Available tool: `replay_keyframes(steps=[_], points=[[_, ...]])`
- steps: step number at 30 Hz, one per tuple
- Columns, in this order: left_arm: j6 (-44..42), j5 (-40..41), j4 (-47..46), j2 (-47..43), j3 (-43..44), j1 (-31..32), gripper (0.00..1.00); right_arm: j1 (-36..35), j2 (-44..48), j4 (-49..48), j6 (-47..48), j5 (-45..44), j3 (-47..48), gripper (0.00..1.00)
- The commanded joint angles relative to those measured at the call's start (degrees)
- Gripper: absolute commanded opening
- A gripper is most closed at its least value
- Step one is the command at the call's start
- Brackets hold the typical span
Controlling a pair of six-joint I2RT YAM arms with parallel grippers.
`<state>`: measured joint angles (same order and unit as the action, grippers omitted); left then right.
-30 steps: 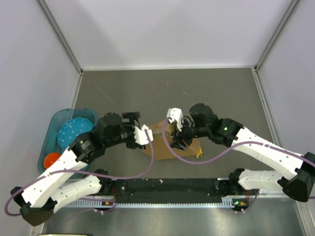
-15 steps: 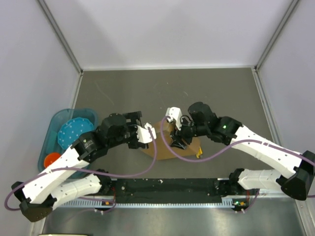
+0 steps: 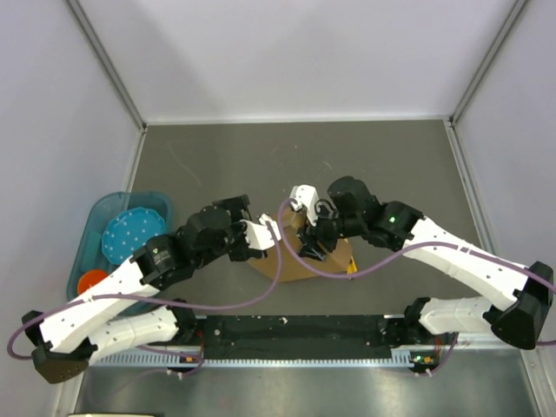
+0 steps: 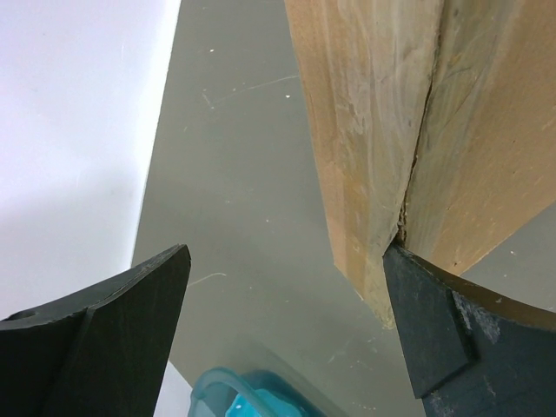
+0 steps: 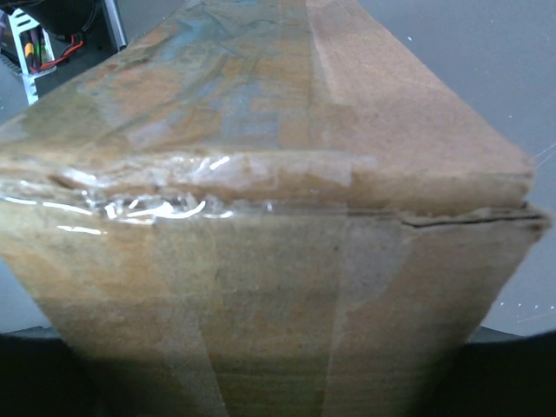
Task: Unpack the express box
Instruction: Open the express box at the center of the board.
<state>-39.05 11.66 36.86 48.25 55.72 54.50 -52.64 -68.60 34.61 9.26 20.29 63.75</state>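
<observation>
Grey tabletop (image 3: 217, 156) carries the express box (image 3: 336, 258) at centre frame, its clear tape (image 5: 174, 204) looking split along the seam, but unpacking seems barely begun. The right gripper (image 3: 306, 246) is clamped on the box and the left gripper (image 4: 287, 261) gapes wide beside its corner; opening and emptying the box are yet to do

express box (image 5: 261, 226), no readable text

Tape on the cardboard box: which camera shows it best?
Right wrist: the clear tape runs along the box seam, filling the frame. Left wrist shows taped cardboard on both sides of a crack; the top view hides most of the box under the arms.
</observation>
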Motion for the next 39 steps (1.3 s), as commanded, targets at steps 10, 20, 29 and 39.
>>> replay_keyframes(steps=[10, 20, 29, 39], points=[[15.4, 0.6, -17.8, 6.3, 9.0, 3.9, 0.99, -3.7, -3.3, -2.5, 0.8, 7.7, 3.3, 0.00], [23.1, -2.4, -13.8, 10.7, 15.8, 3.9, 0.99, -4.2, -3.0, -3.8, 0.6, 8.4, 2.2, 0.00], [20.4, -2.5, -13.2, 5.8, 8.7, 3.9, 0.99, -4.2, -1.5, -4.2, 0.9, 7.1, 0.3, 0.00], [8.9, -9.6, -0.3, -11.2, 4.0, -2.5, 0.99, -1.8, 1.6, -5.2, 1.9, 5.1, -3.9, 0.00]])
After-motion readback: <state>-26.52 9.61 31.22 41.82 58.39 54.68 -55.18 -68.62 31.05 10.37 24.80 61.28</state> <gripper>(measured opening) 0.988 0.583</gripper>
